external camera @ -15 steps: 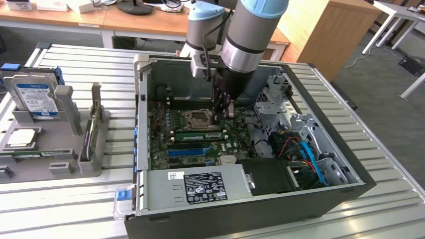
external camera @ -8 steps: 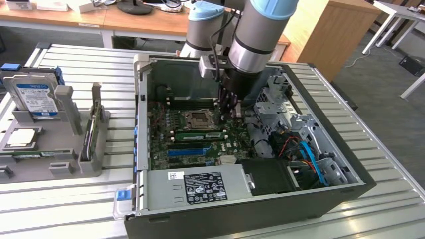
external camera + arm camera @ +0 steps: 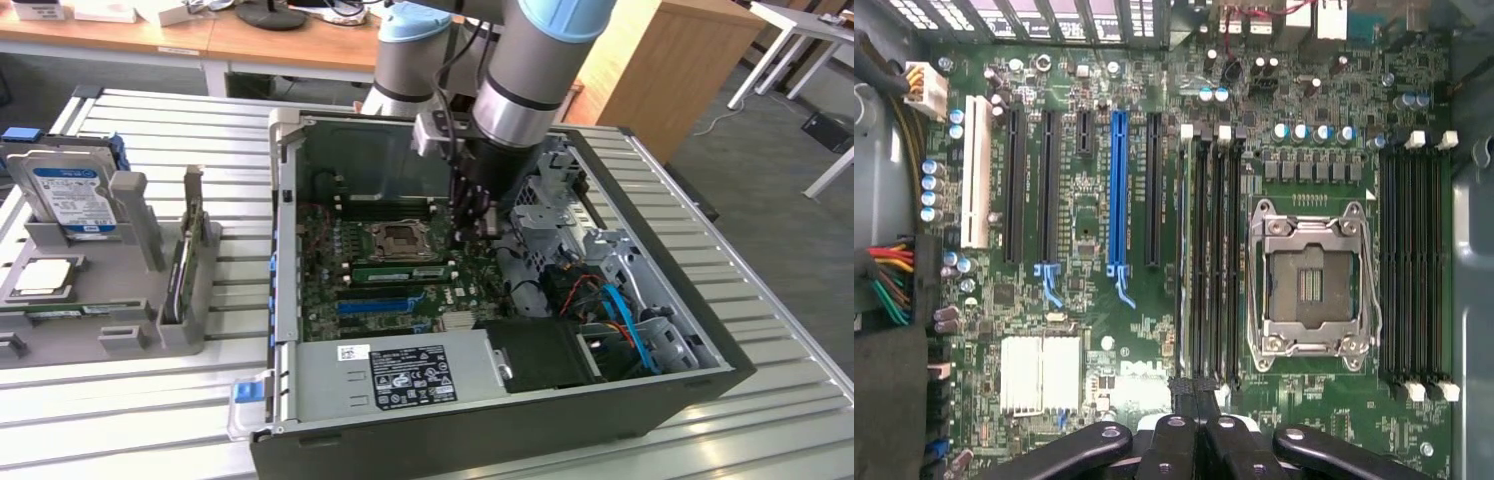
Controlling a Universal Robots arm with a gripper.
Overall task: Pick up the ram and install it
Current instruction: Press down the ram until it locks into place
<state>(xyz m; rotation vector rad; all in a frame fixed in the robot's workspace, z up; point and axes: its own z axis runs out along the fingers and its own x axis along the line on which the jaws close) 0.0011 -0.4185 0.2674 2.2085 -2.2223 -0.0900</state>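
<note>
Pincer (image 3: 1199,395) shut tight, nothing seen between its black fingers; ram (image 3: 396,270) standing on edge inside the open case (image 3: 284,200).

The thin green ram is seated in the black slot bank between the metal-framed socket (image 3: 1309,275) and the long blue slot (image 3: 1118,190). The pincer is hung over that bank's end; contact cannot be told. Room is hemmed by grey sheet-metal walls and tangled cables (image 3: 607,300). The ribbed metal desk (image 3: 774,300) is given by the exterior view, the finned silver heat sink (image 3: 1039,372) by the wrist view.
</note>
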